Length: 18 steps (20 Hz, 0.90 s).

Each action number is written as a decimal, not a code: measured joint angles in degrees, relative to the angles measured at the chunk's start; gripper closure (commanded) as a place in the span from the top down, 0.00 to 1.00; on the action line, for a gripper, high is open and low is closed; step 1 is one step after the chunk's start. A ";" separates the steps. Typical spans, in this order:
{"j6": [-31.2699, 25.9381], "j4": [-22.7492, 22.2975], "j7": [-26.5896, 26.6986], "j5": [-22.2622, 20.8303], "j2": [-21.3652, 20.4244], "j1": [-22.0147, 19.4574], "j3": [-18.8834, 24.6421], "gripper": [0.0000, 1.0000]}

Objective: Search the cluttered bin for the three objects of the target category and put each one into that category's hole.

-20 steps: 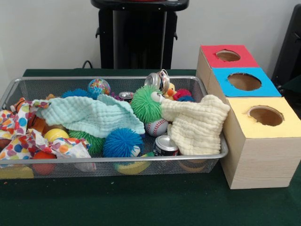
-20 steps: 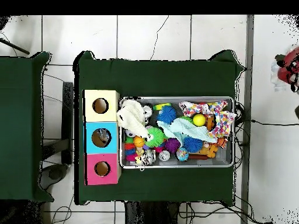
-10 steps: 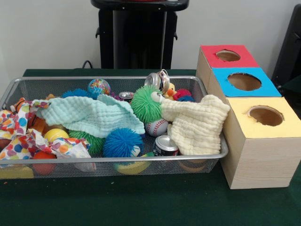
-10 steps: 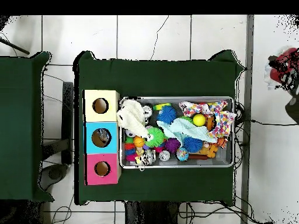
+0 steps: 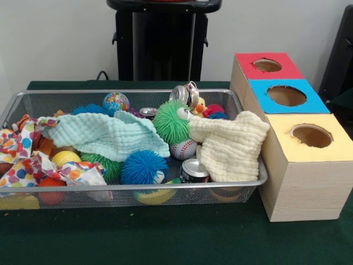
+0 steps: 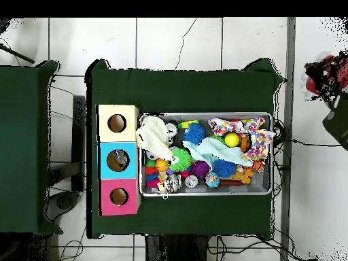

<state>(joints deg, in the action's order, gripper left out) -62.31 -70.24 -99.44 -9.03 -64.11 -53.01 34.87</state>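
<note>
A wire mesh bin (image 5: 138, 187) holds a jumble of toys, cans and cloths. A mint cloth (image 5: 105, 135) and a cream cloth (image 5: 229, 146) lie over much of it, with a polka-dot cloth (image 5: 22, 160) at the left end. Showing among them are a green fuzzy ball (image 5: 171, 120), a blue spiky ball (image 5: 143, 165), a baseball (image 5: 183, 148), a globe ball (image 5: 116, 102) and silver cans (image 5: 194, 168). Beside the bin stand the red box (image 5: 267, 65), blue box (image 5: 287, 95) and yellow box (image 5: 311, 135), each with a round hole. No gripper shows in either view.
From overhead, the bin (image 6: 204, 114) sits mid-table with the three boxes (image 6: 117, 161) in a row at its left. A second green table (image 6: 24, 146) stands further left. A red and dark shape (image 6: 326, 71) is at the right edge, off the table; what it is cannot be made out.
Bin and boxes are unchanged. The red and dark shape at the overhead view's right edge has shifted slightly.
</note>
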 measured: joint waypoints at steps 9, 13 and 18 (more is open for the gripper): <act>3.53 -1.73 0.00 0.01 0.15 -2.26 2.04 0.00; 4.66 -2.85 0.00 -0.01 0.77 -3.03 2.96 0.00; 6.19 -3.35 0.00 -0.34 2.51 -3.82 3.78 0.00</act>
<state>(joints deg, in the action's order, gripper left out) -56.12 -73.59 -99.44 -9.37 -61.60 -56.83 38.65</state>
